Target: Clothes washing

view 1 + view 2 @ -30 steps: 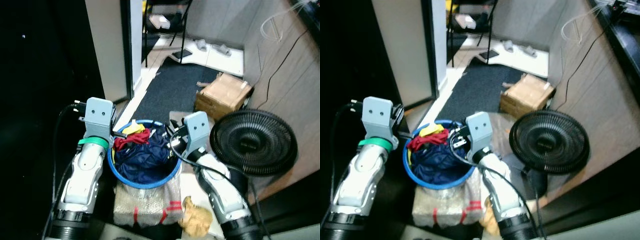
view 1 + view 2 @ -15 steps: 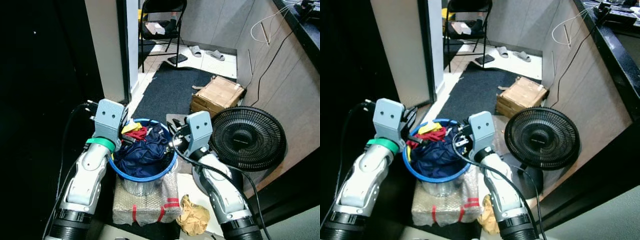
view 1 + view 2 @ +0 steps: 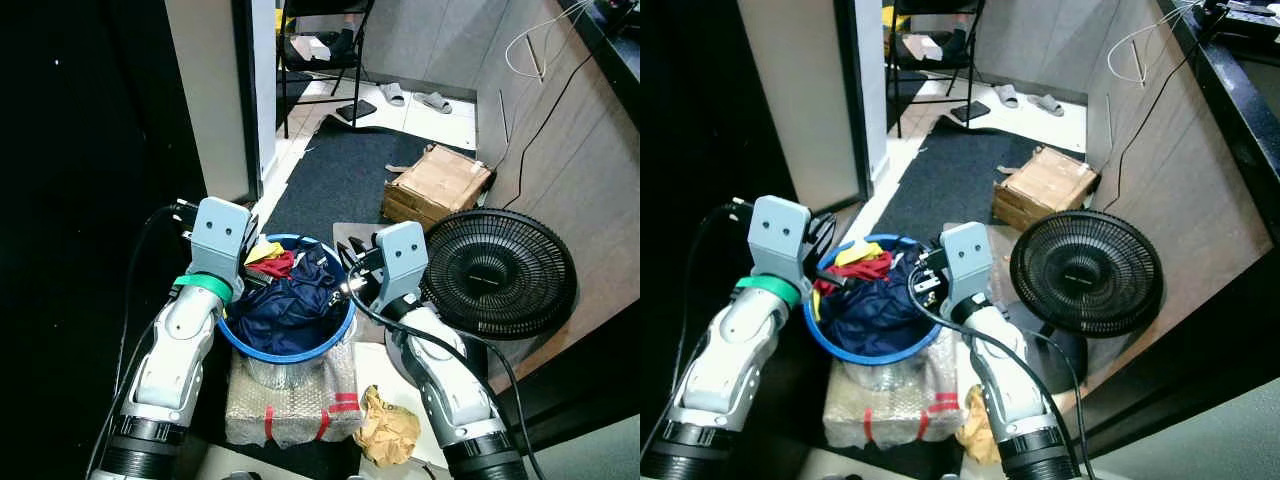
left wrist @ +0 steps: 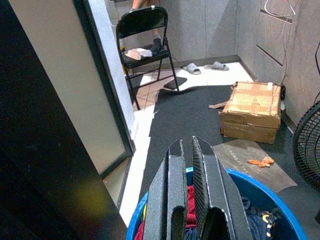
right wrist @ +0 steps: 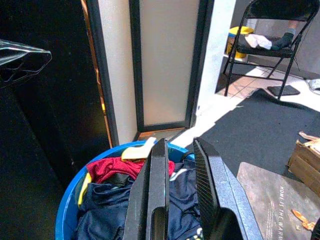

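A round blue laundry basket (image 3: 286, 355) sits between my two arms, stuffed with a navy garment (image 3: 295, 305), a red one (image 3: 276, 266) and a yellow one (image 3: 262, 252). My left gripper (image 3: 243, 276) is shut on the basket's left rim, and my right gripper (image 3: 345, 286) is shut on its right rim. In the left wrist view the gripper (image 4: 187, 143) has its black fingers nearly together above the blue rim (image 4: 280, 220). In the right wrist view the gripper (image 5: 180, 142) points across the clothes (image 5: 120, 215).
Under the basket lies a bubble-wrapped package (image 3: 290, 410) with red tape, and crumpled brown paper (image 3: 386, 425) beside it. A black floor fan (image 3: 497, 275) stands close on the right. Ahead are a dark mat (image 3: 345, 180), a cardboard box (image 3: 437, 183), a folding chair (image 3: 320, 40) and a door frame (image 3: 245, 110).
The whole picture has shifted as the camera moved, so more of the floor ahead shows. The basket stays held between both grippers in the same way.
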Controlling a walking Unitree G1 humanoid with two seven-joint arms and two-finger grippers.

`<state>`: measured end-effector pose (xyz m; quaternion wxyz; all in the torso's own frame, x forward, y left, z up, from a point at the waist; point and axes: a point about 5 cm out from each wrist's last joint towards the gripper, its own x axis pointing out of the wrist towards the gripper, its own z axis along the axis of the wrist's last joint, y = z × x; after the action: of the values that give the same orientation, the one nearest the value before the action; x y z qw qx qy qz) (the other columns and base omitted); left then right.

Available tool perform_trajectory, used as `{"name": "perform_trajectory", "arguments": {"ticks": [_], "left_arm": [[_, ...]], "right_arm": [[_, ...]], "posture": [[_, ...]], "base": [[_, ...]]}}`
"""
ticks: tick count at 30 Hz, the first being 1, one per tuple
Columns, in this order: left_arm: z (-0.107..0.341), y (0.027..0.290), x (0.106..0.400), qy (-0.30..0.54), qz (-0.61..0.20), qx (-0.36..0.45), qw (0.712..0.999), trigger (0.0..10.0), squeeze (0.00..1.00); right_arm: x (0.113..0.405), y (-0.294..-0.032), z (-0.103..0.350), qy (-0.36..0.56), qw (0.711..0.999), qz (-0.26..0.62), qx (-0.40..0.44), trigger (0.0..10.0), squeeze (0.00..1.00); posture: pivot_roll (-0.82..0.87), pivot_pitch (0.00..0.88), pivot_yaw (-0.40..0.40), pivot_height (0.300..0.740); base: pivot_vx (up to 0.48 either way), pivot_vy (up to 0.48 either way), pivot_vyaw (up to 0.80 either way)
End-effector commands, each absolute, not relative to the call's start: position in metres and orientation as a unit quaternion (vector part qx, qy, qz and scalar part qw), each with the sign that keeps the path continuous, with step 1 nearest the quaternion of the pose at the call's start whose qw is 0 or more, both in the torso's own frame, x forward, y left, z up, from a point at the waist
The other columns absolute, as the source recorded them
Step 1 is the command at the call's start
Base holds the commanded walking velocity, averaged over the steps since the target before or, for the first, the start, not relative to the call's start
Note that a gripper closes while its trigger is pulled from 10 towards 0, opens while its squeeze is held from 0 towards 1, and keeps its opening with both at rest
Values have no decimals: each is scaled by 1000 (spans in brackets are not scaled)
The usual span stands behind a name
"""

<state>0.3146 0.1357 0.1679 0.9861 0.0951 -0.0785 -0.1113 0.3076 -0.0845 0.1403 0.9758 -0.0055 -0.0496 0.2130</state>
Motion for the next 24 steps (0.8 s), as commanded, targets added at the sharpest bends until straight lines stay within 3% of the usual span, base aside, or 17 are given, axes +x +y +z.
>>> {"name": "perform_trajectory", "arguments": {"ticks": [1, 24], "left_arm": [[164, 135, 315, -68, -115, 89, 987, 10000, 0], [162, 136, 315, -66, -112, 93, 987, 10000, 0]], "right_arm": [[307, -86, 136, -39, 977, 212, -3, 10000, 0], [306, -84, 135, -38, 975, 217, -6, 10000, 0]], "posture": [[-13, 22, -2, 730], [-10, 9, -1, 660]], "base": [[0, 0, 0], [0, 0, 0]]}}
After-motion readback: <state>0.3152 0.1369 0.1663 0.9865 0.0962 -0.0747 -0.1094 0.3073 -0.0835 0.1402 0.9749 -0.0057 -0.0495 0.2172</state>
